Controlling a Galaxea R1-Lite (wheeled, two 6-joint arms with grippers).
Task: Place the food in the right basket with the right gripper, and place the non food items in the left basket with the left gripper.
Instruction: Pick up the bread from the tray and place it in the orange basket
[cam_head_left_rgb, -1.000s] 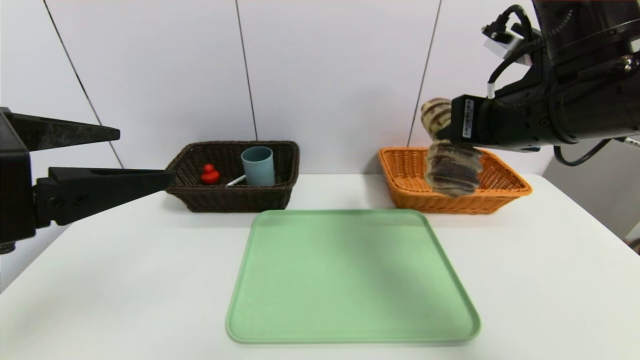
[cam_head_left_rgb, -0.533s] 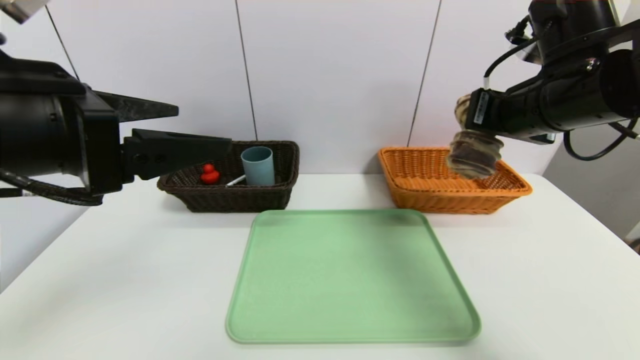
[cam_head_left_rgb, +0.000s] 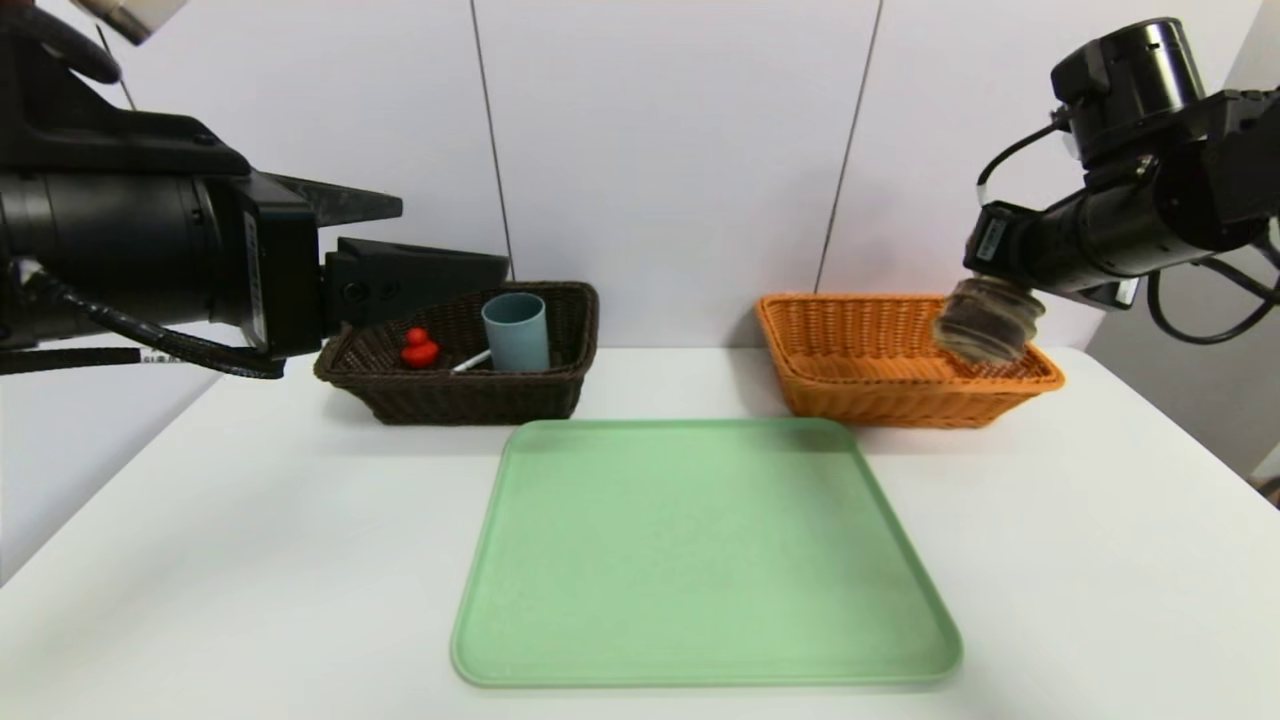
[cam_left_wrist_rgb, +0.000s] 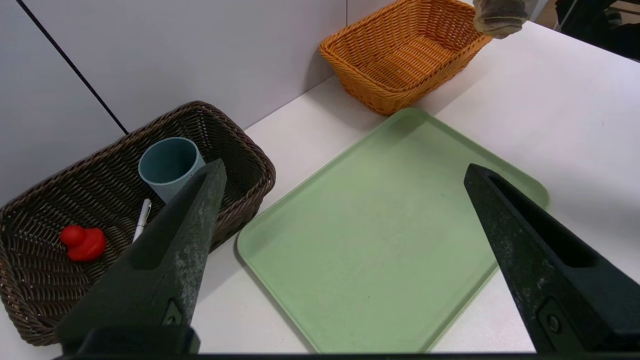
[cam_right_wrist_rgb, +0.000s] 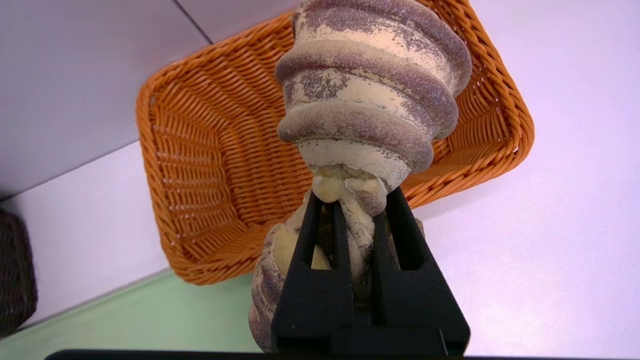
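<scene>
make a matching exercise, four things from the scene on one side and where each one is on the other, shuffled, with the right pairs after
1. red toy
2. bread
3. green tray
4. left gripper

A. clamped between the jaws of the right gripper, above the orange basket
B. raised, jaws wide apart, nothing between them
C. inside the dark brown basket
D. flat on the white table

Pairs: 1-C, 2-A, 3-D, 4-B
</scene>
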